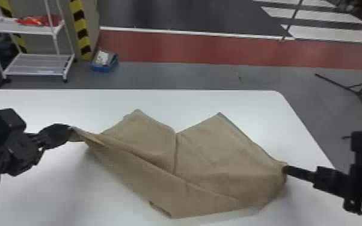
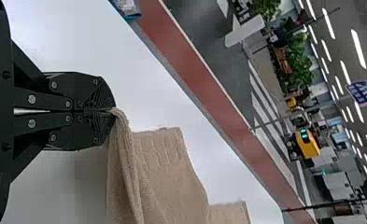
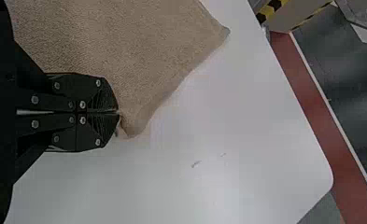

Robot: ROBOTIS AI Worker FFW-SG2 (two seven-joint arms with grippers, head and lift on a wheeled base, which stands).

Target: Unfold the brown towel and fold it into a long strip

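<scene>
The black two-fingered left end effector (image 1: 60, 135) and its right twin (image 1: 291, 172) each pinch an edge of the brown cloth towel (image 1: 207, 156), apparently to draw it taut over the white surface (image 1: 189, 100). The head view shows its two far peaks; the left wrist view reveals a ribbed band instead.

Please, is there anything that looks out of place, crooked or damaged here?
The brown towel sits askew, its far edge dipping in a V, which seems normal mid-fold. Odder: small grey marks on the white table, perhaps scuffs.
</scene>
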